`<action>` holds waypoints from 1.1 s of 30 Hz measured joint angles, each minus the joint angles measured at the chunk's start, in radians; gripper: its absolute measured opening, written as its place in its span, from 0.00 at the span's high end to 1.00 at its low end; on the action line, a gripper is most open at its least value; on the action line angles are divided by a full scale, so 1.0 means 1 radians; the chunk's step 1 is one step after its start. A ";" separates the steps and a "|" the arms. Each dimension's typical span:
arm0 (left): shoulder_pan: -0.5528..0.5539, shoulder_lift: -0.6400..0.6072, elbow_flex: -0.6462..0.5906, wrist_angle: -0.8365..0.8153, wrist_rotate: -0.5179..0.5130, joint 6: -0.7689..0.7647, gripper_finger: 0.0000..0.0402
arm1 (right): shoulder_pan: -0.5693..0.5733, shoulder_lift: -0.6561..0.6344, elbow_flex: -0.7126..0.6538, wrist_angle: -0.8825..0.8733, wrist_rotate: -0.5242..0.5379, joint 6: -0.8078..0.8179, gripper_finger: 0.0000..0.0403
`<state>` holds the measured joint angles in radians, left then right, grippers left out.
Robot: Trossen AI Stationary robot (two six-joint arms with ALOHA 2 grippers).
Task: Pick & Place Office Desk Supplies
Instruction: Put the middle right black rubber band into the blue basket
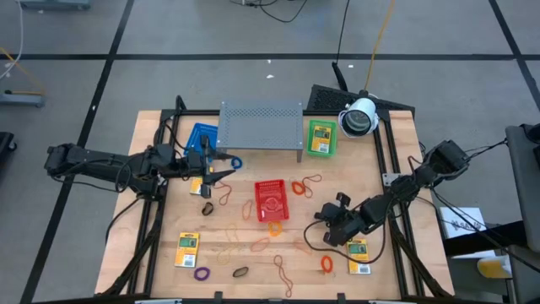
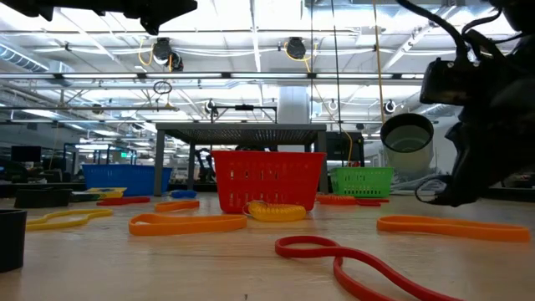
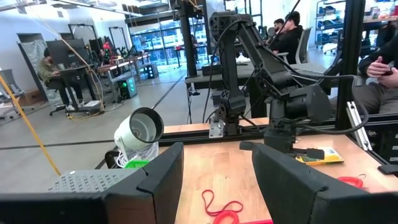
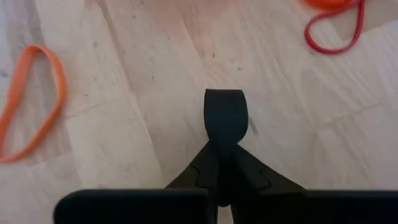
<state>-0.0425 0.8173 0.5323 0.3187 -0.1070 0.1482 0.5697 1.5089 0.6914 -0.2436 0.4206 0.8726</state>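
Note:
Rubber-band loops lie scattered on the wooden table: an orange one (image 1: pixel 327 263), a red one (image 1: pixel 308 184), a purple one (image 1: pixel 202 274) and a black one (image 1: pixel 240 272). Yellow-and-green packets lie flat at the near left (image 1: pixel 187 249) and near right (image 1: pixel 359 256). My right gripper (image 4: pixel 224 149) slants down at the table's right half, between the red basket and the near-right packet, shut on a black rubber band (image 4: pixel 225 115). My left gripper (image 1: pixel 224 173) hangs level over the left half, near the blue basket, open, nothing between its fingers (image 3: pixel 155 180). My right gripper pinches the black rubber band between its two fingertips. The fingers slant down from the table's right side. The band's free loop end (image 4: pixel 225 99) sticks out past the fingertips over the wood; whether it rests on the table cannot be told.
A red mesh basket (image 1: pixel 272 201) stands mid-table, a blue one (image 1: pixel 202 139) and a green one (image 1: pixel 321 138) on either side of a grey perforated rack (image 1: pixel 261 125) at the far edge. A white open-ended cylinder stands at the far right. People sit beyond the table.

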 joint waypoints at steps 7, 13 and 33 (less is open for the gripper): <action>0.000 0.000 0.000 -0.002 0.000 0.000 0.50 | -0.001 -0.042 0.000 -0.007 0.025 -0.048 0.99; 0.000 0.000 0.000 -0.003 0.000 0.000 0.50 | -0.015 -0.109 0.000 0.000 0.078 -0.136 0.99; -0.044 0.032 0.000 -0.007 0.003 -0.151 0.50 | -0.229 -0.227 0.000 0.668 -0.026 -0.903 0.99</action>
<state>-0.0865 0.8493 0.5323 0.3120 -0.1042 -0.0023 0.3407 1.2819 0.6918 0.4246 0.3946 -0.0303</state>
